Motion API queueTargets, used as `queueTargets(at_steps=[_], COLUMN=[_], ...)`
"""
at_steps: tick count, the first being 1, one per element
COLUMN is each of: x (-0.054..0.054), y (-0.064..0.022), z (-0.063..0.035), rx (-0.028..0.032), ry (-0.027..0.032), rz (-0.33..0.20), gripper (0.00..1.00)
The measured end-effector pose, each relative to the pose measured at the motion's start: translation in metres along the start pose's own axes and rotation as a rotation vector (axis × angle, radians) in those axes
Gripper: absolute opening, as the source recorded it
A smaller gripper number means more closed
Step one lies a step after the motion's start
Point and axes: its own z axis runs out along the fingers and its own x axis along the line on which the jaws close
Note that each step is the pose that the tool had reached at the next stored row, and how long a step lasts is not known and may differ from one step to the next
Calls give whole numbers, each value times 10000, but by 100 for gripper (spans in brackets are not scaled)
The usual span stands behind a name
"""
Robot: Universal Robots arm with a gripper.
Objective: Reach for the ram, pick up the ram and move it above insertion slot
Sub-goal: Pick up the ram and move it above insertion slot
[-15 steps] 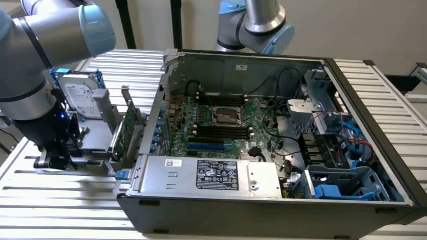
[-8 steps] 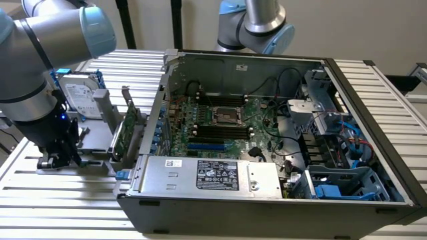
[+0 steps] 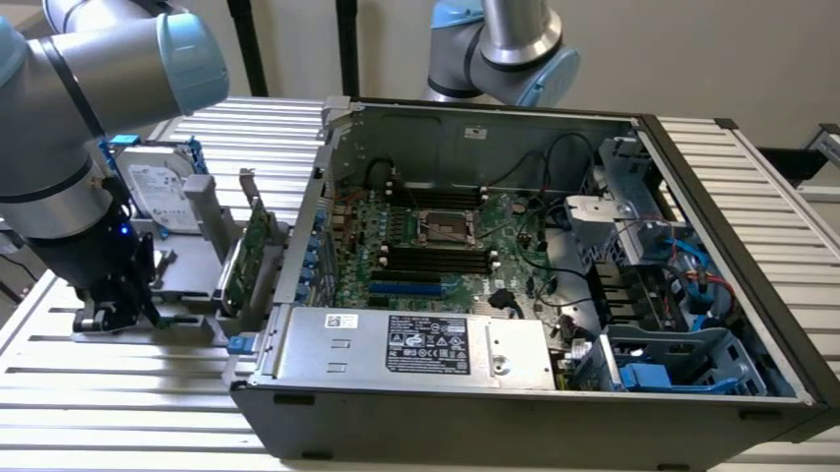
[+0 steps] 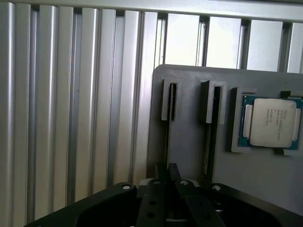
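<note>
Though your gripper (image 4: 168, 169) sits at the ram (image 4: 167, 124) in its holder (image 4: 189, 142), nine o'clock of the case (image 3: 525, 398), the ram isn't lifted yet. Clamped or not, I cannot tell.

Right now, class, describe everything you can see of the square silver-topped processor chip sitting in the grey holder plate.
The square silver-topped processor chip lies flat and face up in a shallow, raised-edge recess of the grey holder plate. A dull metal lid with faint print, too small to read, covers its middle, and a blue-green board rim shows around the lid. It sits squarely in the recess, touching only the plate. Nothing rests on it, and the black end effector is apart from it.
</note>
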Motion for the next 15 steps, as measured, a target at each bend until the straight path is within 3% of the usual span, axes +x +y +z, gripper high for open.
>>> queueTargets(at_steps=[15], x=[0], y=[-7], z=[-9], rx=[-14], ry=[-12], rz=[350], gripper=[13])
